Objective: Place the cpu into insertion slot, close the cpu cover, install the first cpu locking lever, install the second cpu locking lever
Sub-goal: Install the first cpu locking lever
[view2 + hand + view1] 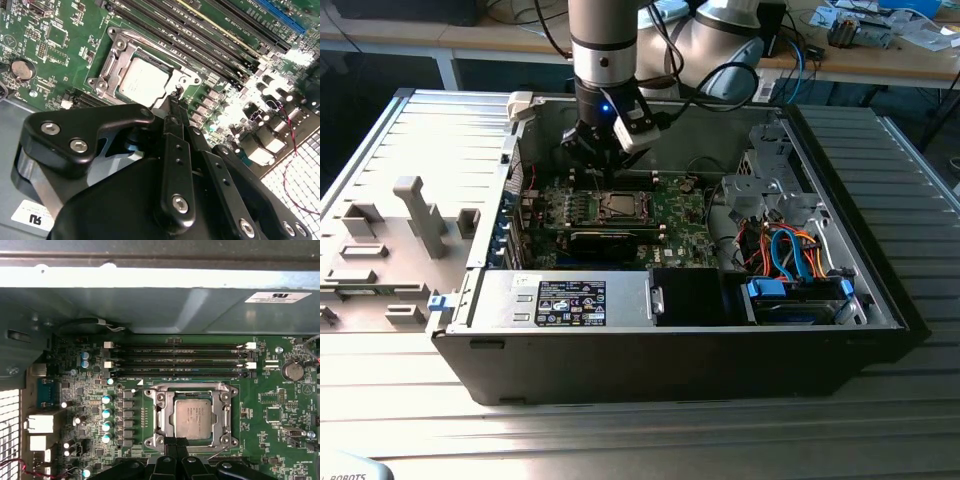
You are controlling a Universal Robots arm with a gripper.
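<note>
The cpu (192, 418), a pale silvery square chip, lies flat in the insertion slot (150, 442) on the green motherboard (272, 440). The silvery cpu cover (161, 412) lies down around it, and the chip shows through its window. In the second wrist view the cpu (142, 82) sits just beyond my gripper (175, 95), whose black fingers are pressed together at the edge of the cpu cover (112, 62). In the exterior view the gripper (604, 176) hangs low inside the open computer case, just behind the slot (620, 206). I see nothing between the fingers.
Long black memory slots (175, 360) run beside the socket. The case wall (150, 310) stands close behind them. A drive cage with orange and blue cables (790, 250) fills the exterior view's right. A labelled metal box (570, 298) sits at the front, a grey fixture plate (390, 240) outside.
</note>
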